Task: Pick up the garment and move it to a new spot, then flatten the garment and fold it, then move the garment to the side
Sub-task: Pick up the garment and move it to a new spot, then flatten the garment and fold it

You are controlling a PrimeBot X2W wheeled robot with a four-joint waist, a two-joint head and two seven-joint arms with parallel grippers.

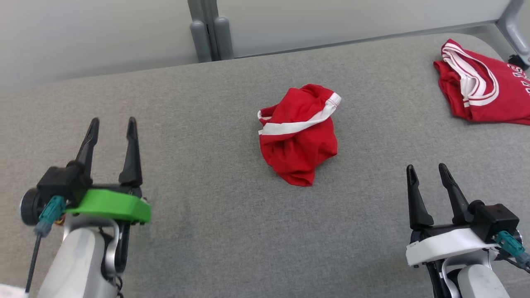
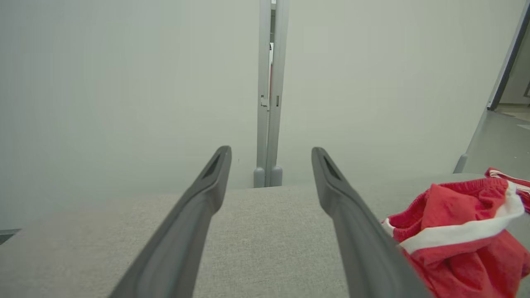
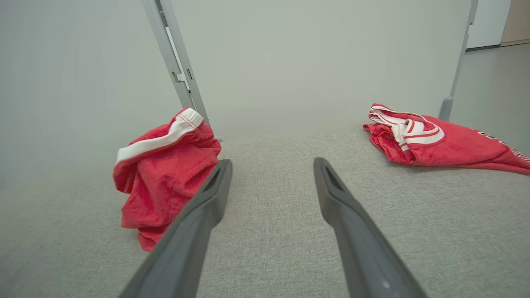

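Note:
A crumpled red garment (image 1: pixel 298 133) with a white band lies in a heap at the middle of the grey padded surface (image 1: pixel 215 231). The same heap appears at the lower right of the left wrist view (image 2: pixel 459 236) and at the left of the right wrist view (image 3: pixel 165 174). My left gripper (image 1: pixel 112 126) stands open at the lower left, well apart from the garment, with nothing between its fingers. My right gripper (image 1: pixel 427 169) stands open at the lower right, also apart from it and empty.
A second red piece of clothing (image 1: pixel 484 87) with white trim lies at the far right of the surface, also in the right wrist view (image 3: pixel 430 138). A pale wall panel with a grey upright post (image 1: pixel 211 31) stands behind the far edge.

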